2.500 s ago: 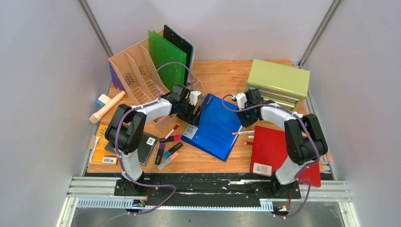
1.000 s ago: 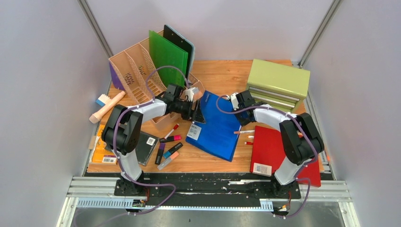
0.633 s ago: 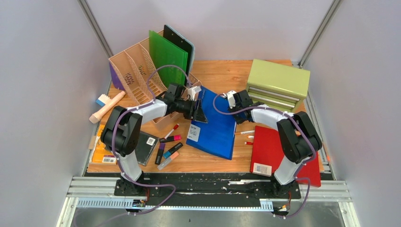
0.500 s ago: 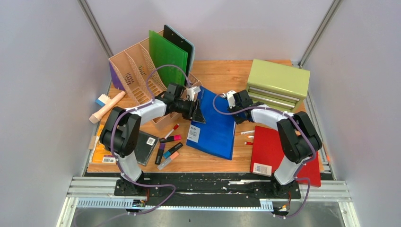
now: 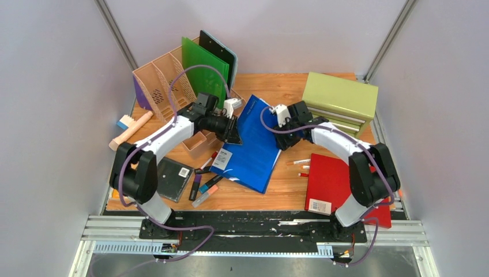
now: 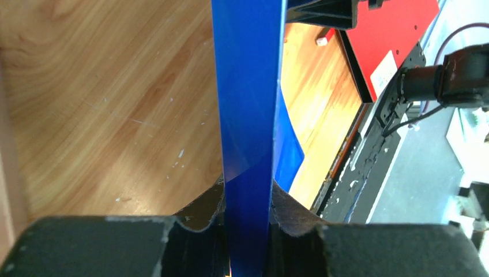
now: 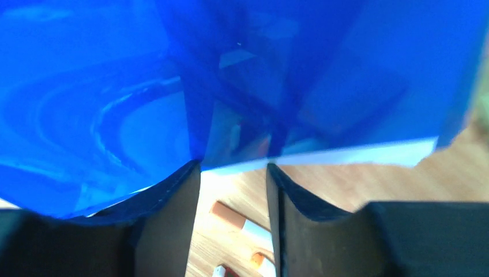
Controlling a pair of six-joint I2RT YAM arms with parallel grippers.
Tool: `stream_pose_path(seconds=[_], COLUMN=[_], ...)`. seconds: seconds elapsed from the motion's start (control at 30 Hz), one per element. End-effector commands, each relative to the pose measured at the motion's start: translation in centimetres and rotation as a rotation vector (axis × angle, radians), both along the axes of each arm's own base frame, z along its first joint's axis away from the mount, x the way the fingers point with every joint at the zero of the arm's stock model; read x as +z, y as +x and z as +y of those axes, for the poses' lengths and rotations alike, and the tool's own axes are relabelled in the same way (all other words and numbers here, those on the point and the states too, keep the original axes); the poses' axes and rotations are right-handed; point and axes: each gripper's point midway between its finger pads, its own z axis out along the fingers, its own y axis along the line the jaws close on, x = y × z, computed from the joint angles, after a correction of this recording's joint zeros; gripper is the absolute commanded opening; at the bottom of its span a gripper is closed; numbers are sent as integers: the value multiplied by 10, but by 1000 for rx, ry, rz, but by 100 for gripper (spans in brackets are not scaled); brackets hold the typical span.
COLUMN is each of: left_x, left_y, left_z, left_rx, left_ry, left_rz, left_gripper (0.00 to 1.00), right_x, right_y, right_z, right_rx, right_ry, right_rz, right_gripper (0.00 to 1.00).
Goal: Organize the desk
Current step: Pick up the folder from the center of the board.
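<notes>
A blue folder [image 5: 251, 147] stands tilted over the middle of the desk [image 5: 271, 89], its far edge raised. My left gripper [image 5: 233, 130] is shut on the folder's left edge. In the left wrist view that edge of the blue folder [image 6: 248, 104] runs straight up out of the left gripper [image 6: 248, 199], pinched between both pads. My right gripper [image 5: 286, 137] sits at the folder's right edge with its jaws apart. In the right wrist view the blue folder [image 7: 230, 75] lies just beyond the tips of the open right gripper [image 7: 233, 176], and nothing is between the fingers.
A tan file rack [image 5: 164, 89] with a green folder [image 5: 202, 69] and a black board [image 5: 222, 53] stands back left. A green drawer cabinet [image 5: 340, 99] is back right. A red notebook [image 5: 337, 183], pens [image 5: 298, 163], markers [image 5: 206, 180] and a black book [image 5: 173, 176] lie near the front.
The right gripper has opened and let go of the blue folder. The left gripper has shut on the folder's left edge and lifted it, swinging its near corner left.
</notes>
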Motion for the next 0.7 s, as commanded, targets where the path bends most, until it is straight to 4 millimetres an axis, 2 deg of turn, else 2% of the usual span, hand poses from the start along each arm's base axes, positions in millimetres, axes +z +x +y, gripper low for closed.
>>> stream_pose_path(seconds=[0.0, 0.13, 0.3, 0.33, 0.37, 0.4, 0.43, 0.47, 0.53, 0.57, 0.6, 0.63, 0.67], left_x=[72, 113, 175, 182, 201, 208, 225, 233, 274, 279, 301, 304, 328], left_y=[2, 12, 20, 21, 23, 25, 29, 30, 34, 42, 40, 52, 52], left_z=[8, 24, 31, 33, 33, 34, 35, 36, 37, 40, 41, 45, 48], left_rx=[-92, -14, 32, 42, 46, 55, 67, 74, 97, 126, 134, 178, 200], left_ry=[-57, -72, -81, -75, -86, -78, -83, -84, -101, -75, -73, -33, -34], left_rz=[-268, -383, -544, -556, -602, -615, -658, -676, -771, -792, -849, -864, -921], left_gripper=[0, 0, 0, 0, 0, 0, 0, 0, 0, 0, 0, 0, 0], right_x=[106, 175, 253, 267, 279, 289, 299, 307, 323, 331, 340, 348, 358], right_y=[27, 34, 30, 29, 29, 29, 30, 31, 36, 38, 41, 42, 42], right_z=[20, 19, 23, 23, 22, 21, 20, 18, 12, 10, 6, 3, 1], right_rx=[43, 37, 47, 44, 39, 30, 20, 6, -38, -57, -82, -99, -112], right_ry=[194, 312, 431, 449, 463, 475, 485, 492, 504, 512, 519, 528, 543], right_rz=[-181, -270, -393, -417, -437, -455, -471, -487, -517, -531, -544, -555, -566], right_gripper=[55, 70, 74, 75, 75, 75, 75, 75, 75, 75, 75, 75, 76])
